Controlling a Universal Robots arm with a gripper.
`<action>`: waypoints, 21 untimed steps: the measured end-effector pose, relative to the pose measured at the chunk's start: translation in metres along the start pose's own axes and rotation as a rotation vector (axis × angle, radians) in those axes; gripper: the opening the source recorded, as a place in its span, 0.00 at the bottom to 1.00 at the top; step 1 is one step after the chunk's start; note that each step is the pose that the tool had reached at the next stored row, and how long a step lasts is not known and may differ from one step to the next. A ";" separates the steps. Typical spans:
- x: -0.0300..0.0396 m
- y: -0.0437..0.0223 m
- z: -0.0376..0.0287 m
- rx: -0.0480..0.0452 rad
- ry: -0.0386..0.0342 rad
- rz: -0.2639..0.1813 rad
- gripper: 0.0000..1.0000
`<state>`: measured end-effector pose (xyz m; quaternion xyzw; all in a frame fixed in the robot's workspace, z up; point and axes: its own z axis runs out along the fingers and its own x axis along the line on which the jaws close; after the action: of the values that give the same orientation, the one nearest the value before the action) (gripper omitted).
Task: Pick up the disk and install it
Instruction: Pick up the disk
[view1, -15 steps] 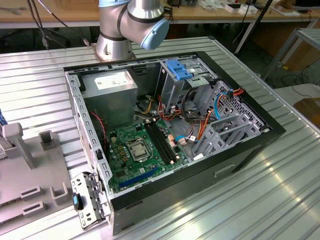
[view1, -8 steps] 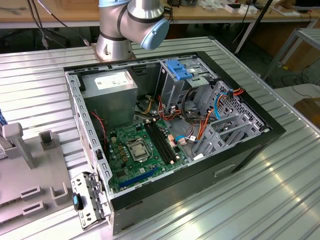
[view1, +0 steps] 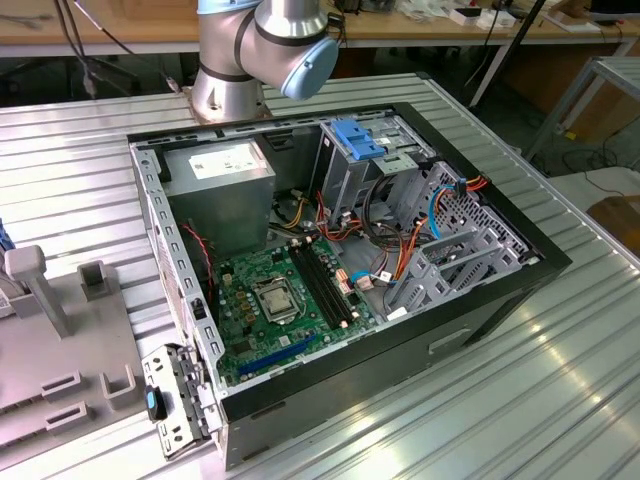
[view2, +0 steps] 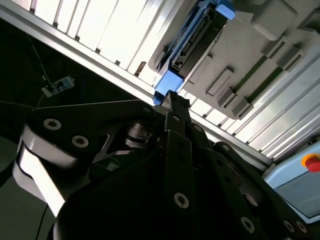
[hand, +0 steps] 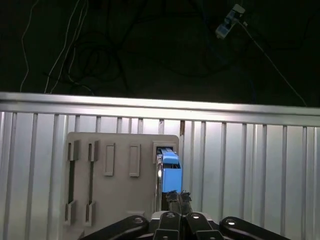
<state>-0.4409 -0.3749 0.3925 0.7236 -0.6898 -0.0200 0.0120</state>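
The disk (hand: 168, 169) stands on edge in a slot of a grey holder plate (hand: 120, 200), its dark body clipped in a bright blue carrier. The second wrist view shows the same disk (view2: 192, 42) from the side, its blue end piece just beyond my fingertips. My gripper (hand: 178, 196) hovers close over the near end of the carrier, with its two black fingers pressed together and nothing between them. The converging fingers of the gripper (view2: 172, 97) point at the carrier's blue end.
An open computer case (view1: 500, 290) lies on the ribbed metal table (view1: 560, 400), with a motherboard, a metal drive cage (view1: 470, 250) and a light-blue latch piece (view1: 360, 135). The arm's base (view1: 260, 50) stands behind it. The grey holder (view1: 60, 340) sits at the exterior view's left.
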 end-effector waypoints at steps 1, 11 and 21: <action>0.0001 -0.0001 0.0003 -0.0004 0.0080 -0.002 0.11; 0.0007 0.0057 0.0082 0.0573 0.0229 -0.010 0.11; 0.0008 0.0114 0.0281 0.0777 0.0217 -0.012 0.60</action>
<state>-0.4535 -0.3759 0.3649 0.7279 -0.6854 0.0146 -0.0088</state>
